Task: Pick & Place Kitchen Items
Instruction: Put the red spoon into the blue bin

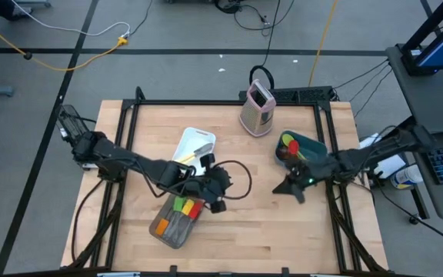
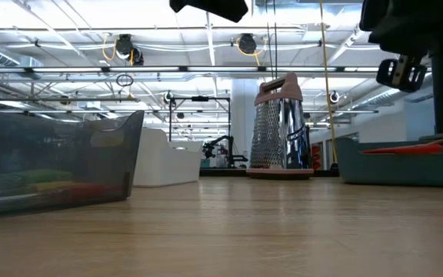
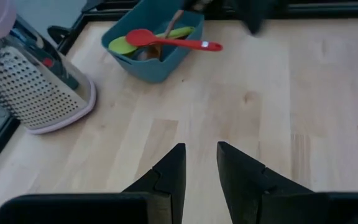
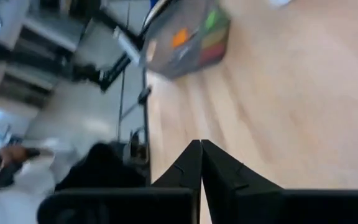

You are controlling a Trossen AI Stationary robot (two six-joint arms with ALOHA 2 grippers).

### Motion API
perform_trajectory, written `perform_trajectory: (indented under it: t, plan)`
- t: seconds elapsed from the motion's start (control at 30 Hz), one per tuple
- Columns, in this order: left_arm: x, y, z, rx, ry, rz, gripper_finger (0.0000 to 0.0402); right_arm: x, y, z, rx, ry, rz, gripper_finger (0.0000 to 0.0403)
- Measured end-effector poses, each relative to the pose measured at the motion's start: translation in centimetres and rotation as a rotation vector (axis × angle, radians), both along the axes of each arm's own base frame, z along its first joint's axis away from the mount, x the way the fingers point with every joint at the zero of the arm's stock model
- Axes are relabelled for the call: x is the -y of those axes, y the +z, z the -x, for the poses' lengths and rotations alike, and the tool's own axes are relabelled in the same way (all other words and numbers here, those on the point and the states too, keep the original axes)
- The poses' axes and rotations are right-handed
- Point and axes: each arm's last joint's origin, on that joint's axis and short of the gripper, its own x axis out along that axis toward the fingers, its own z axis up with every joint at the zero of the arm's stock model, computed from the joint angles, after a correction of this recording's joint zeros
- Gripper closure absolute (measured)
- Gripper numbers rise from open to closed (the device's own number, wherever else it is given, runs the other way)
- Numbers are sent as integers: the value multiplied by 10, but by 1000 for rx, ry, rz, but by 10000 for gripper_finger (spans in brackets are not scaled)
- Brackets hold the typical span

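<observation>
Right gripper [image 4: 201, 163] of mine hangs above bare wood at the right of the table [image 1: 260, 223], fingers pressed together on nothing, just beside the teal bin [image 1: 314, 143]; from above it shows as a dark shape at the near corner of that bin [image 1: 289, 185]; in its own wrist view the two dark fingers [image 4: 185, 168] meet with no gap between them. My left gripper [image 3: 199, 177] sits over the middle of the table, next to the grey pan [image 1: 164, 229], fingers a little apart and holding nothing; bare wood shows in the narrow slot between them. Inside the teal bin a red spoon [image 3: 169, 41] lies across a green spatula [image 3: 124, 45], its handle reaching out over the rim; a brown wooden spoon [image 3: 173, 22] leans in behind them. Green, yellow and red spatulas [image 1: 186, 206] lie side by side in the grey pan at the front left of the table; the white tray [image 1: 198, 140] sits behind the pan, with a yellow-handled knife [image 1: 183, 158] at its near edge. Pink-and-steel box grater [image 2: 281, 127] stands upright at the back of the table, beside the teal bin and apart from it. Cables trail across the grey floor [image 1: 191, 38] beyond the table.
</observation>
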Motion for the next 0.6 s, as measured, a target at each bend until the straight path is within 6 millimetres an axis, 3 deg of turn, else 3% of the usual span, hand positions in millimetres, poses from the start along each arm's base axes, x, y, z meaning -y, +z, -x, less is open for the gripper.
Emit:
perform_trajectory:
  t: [0.23, 0.47, 0.6]
  plan:
    - [-1, 2, -2, 27, 18, 24, 305, -32, -6, -26, -76, 78, 53, 402]
    - [-2, 1, -2, 27, 23, 28, 305, -35, -36, -31, -335, 30, 178, 402]
    - [-2, 1, -2, 27, 23, 28, 304, -37, -36, -42, -248, 56, 202, 403]
